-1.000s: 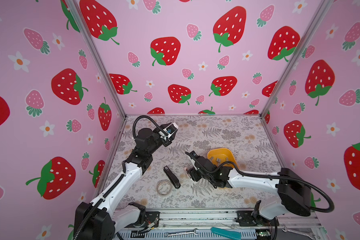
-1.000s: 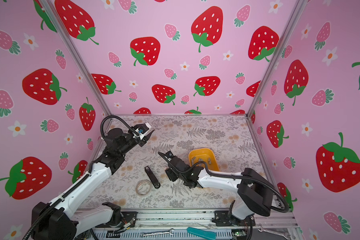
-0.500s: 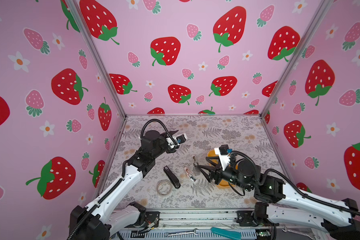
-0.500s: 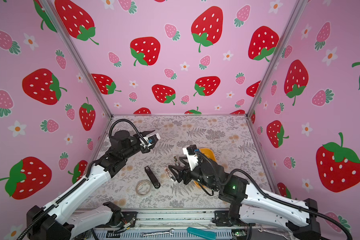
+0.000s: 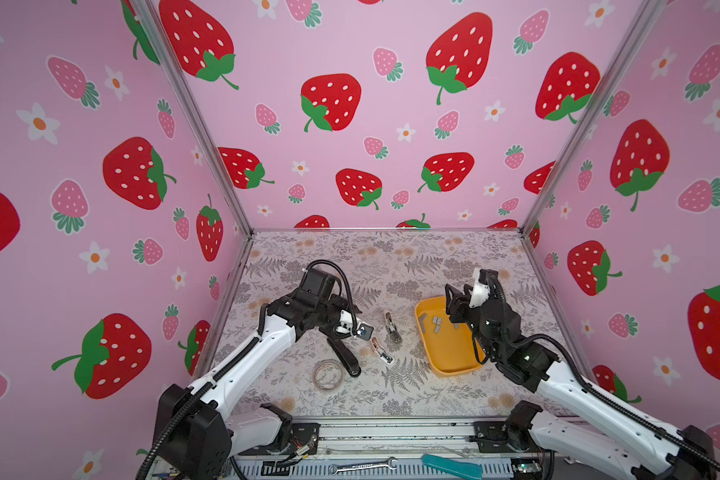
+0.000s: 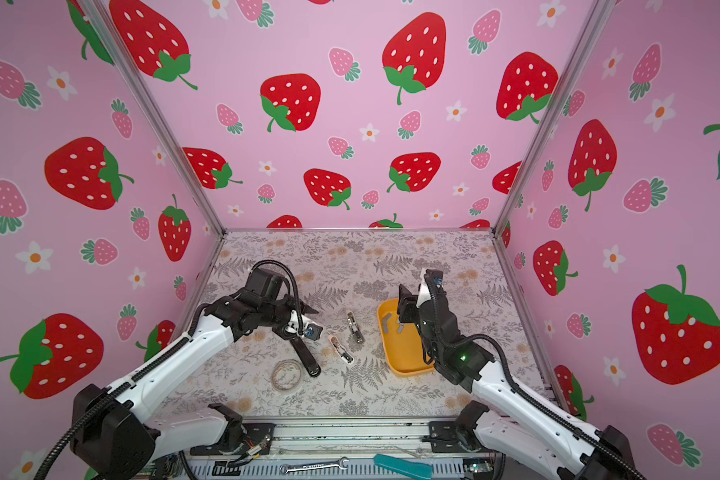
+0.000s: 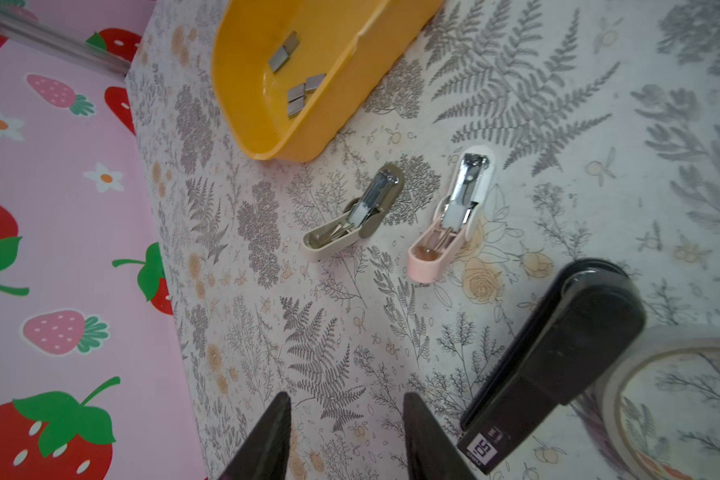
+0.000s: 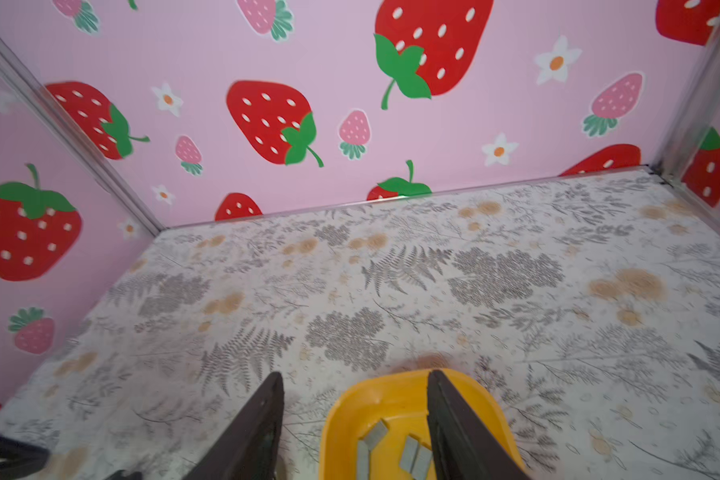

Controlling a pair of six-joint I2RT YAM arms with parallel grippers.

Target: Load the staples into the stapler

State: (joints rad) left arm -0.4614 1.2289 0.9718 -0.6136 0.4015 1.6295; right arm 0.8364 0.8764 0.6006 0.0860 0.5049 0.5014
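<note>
Within the last second the right gripper (image 8: 354, 376) has left the two small staplers at table centre and swung toward 3 o'clock, over the yellow tray (image 7: 329, 124); its fingers stand moderately apart and empty, one above the tray, one outside its rim. The left gripper (image 7: 346, 397) has moved toward 6 o'clock and hovers just beside the black stapler (image 7: 558, 353), fingers narrowly parted, holding nothing. The beige stapler (image 7: 358, 216) and pink stapler (image 7: 454, 216) lie opened out, so I judge a strip pickup comes next; the staples (image 7: 296, 93) lie loose in the tray's 11 o'clock part in both top views. The right wrist view cuts the strips off, one finger covering some; whether either magazine is loaded is too small to tell; the tape roll (image 7: 624, 353) is cropped in the left wrist view.
</note>
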